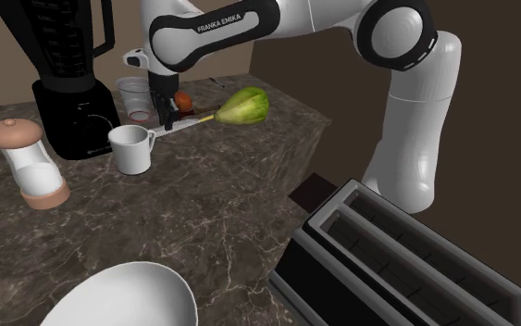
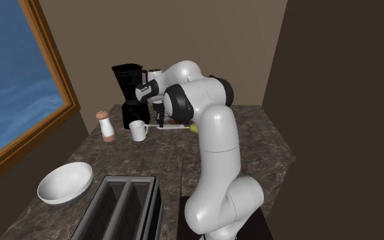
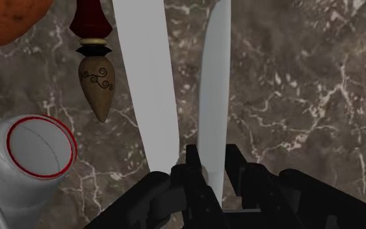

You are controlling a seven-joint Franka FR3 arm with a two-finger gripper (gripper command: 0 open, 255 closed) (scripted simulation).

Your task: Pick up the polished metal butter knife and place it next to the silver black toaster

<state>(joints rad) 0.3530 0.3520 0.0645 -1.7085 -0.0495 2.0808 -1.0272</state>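
Your claw (image 3: 212, 170) looks clenched on the butter knife (image 3: 214, 84), which lies flat on the counter (image 1: 230, 185) near the pear (image 1: 241, 106); next, lift cleanly and carry it to the toaster (image 1: 406, 269).

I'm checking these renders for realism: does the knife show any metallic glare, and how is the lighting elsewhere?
Wrist view: the knife is flat grey, no glare. Shoulder view: the counter is dim, the toaster cropped. Second exterior view: the window is bright blue, the wall beside it dim.
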